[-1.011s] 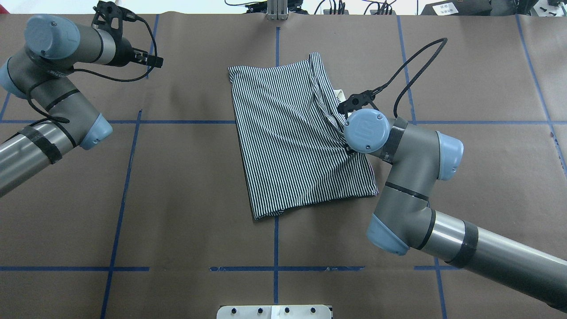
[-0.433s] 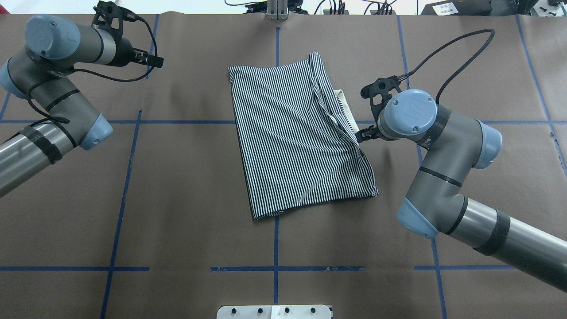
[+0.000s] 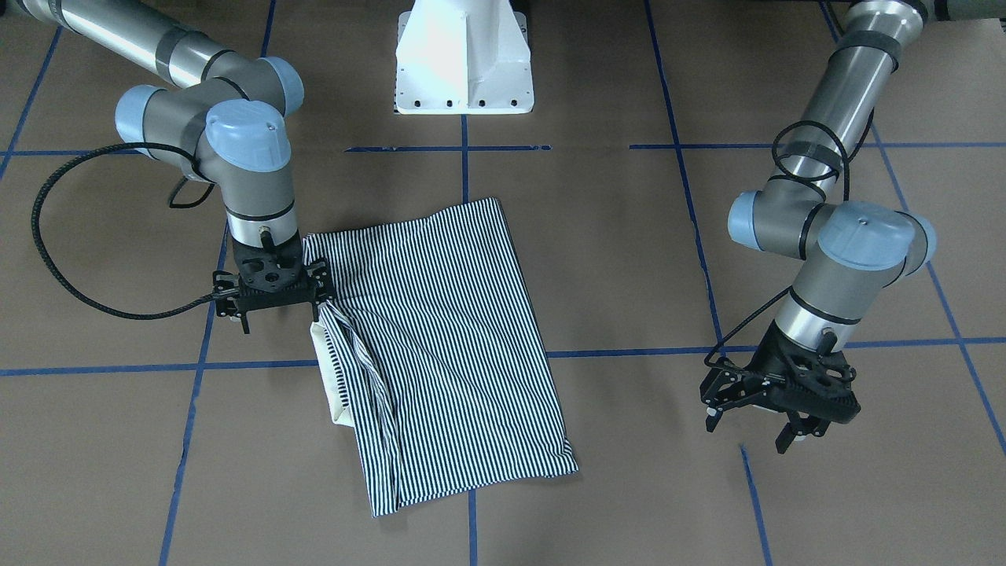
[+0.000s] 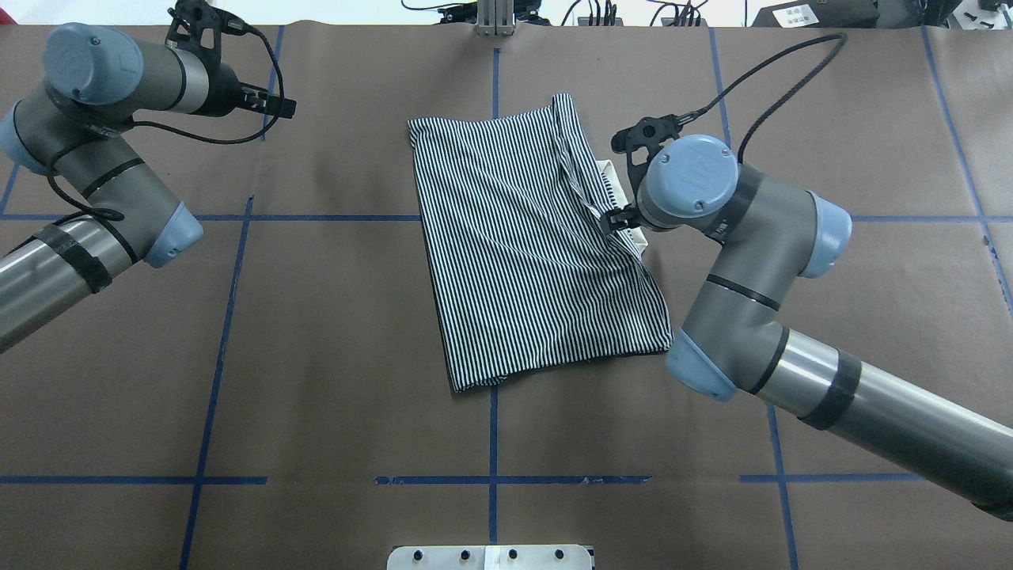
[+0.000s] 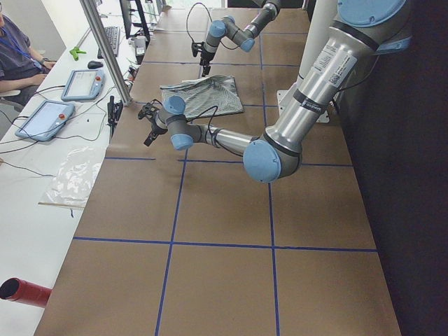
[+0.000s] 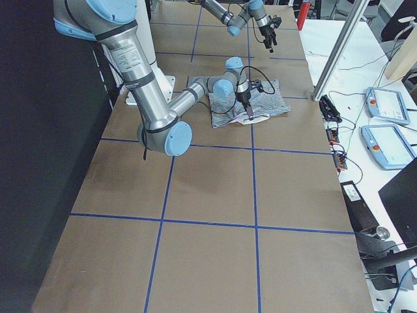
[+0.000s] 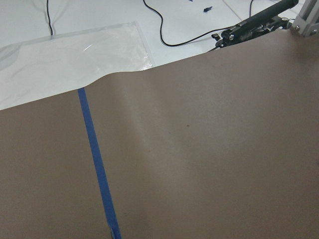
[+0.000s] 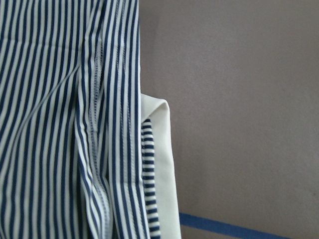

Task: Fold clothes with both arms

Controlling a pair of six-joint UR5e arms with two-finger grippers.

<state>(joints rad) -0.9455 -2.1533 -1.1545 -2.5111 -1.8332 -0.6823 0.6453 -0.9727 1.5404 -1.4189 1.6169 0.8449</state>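
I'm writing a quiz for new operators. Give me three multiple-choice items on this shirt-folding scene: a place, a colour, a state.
1. The cream collar pokes out of the shirt on the side nearest: A the right pincer; B the left pincer; C neither, it is hidden.
2. The tape lines are: A red; B blue; C yellow.
3. The left pincer is: A shut on a sleeve; B pressing the shirt; C open over bare table.
Key: A, collar lies beside that pincer; B, the grid is blue; C, fingers spread, away from the shirt.

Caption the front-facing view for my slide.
Right end effector poised beside the collar of the folded striped polo shirt; left end effector hovers apart.
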